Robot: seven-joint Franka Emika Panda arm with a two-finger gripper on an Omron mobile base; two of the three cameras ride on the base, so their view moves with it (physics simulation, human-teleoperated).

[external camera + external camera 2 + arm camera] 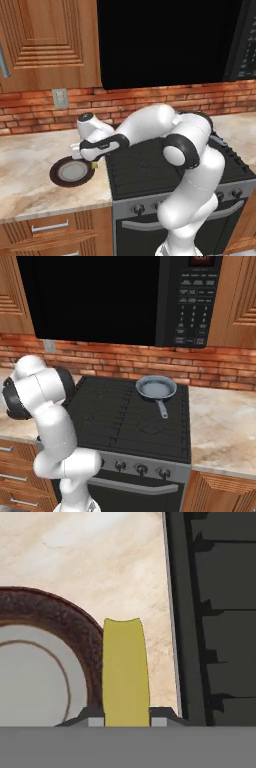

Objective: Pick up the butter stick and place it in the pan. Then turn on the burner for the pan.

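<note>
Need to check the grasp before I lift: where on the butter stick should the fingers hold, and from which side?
Across its narrow width, from above. In the hand view the butter stick is a long thin bar with flat parallel sides, so the fingertips fit one on each long side. The gripper already sits that way at one end. The plate and stove edge flank it, which probably rules out a sideways approach.

A dark-brown round plate (71, 171) with a grey centre is lying on the marble counter (30, 165), just left of the black stove (125, 416). A row of knobs (141, 469) is lining the stove's front above the oven handle (132, 487). A black microwave (115, 298) is hanging above, against the brick wall (40, 112), where a wall socket (60, 98) is sitting. Wooden cabinets (47, 42) are flanking it.
</note>
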